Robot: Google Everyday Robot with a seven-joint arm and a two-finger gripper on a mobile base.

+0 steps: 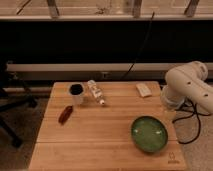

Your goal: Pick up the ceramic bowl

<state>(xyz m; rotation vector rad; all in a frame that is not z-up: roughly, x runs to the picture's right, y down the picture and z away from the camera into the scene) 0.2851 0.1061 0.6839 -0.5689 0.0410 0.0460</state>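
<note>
The ceramic bowl is wide, shallow and glossy green. It sits upright on the wooden table near the front right corner. My white arm bulks at the table's right edge, behind and to the right of the bowl. The gripper is in view below the arm's rounded joints. Nothing touches the bowl.
A small white cup with a dark inside stands at the back left. A clear bottle lies beside it. A reddish-brown packet lies left of centre. A small white object lies at the back right. Black cables hang off the right side.
</note>
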